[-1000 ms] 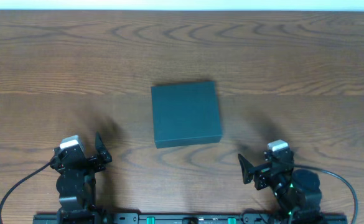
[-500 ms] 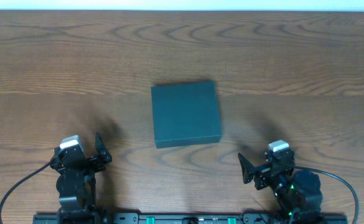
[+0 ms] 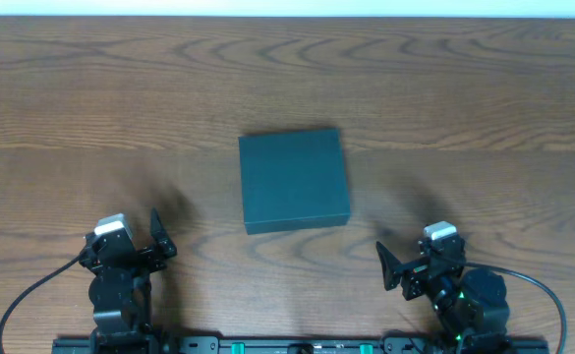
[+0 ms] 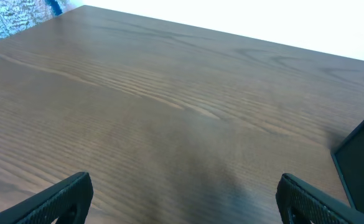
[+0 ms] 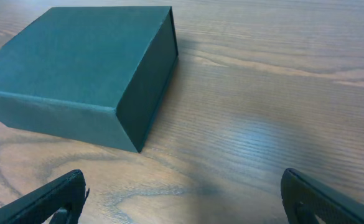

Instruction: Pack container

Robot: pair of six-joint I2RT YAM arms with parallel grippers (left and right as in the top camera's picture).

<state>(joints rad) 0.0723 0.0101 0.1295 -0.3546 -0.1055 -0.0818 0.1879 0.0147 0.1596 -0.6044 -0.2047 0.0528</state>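
Note:
The dark teal-green container (image 3: pixel 294 180) sits closed, lid down, in the middle of the wooden table. It fills the upper left of the right wrist view (image 5: pixel 82 68), and only its corner shows at the right edge of the left wrist view (image 4: pixel 362 158). My left gripper (image 3: pixel 130 246) is open and empty at the front left, well clear of the container; its fingertips frame bare wood (image 4: pixel 185 199). My right gripper (image 3: pixel 415 261) is open and empty at the front right, a little in front of the container (image 5: pixel 182 199). No snack packets show.
The brown wood-grain table (image 3: pixel 464 98) runs to a white far edge (image 3: pixel 287 8). A pale textured surface with a blue item (image 4: pixel 56 6) lies beyond the table's far left corner. Arm bases and cables sit along the front edge (image 3: pixel 287 344).

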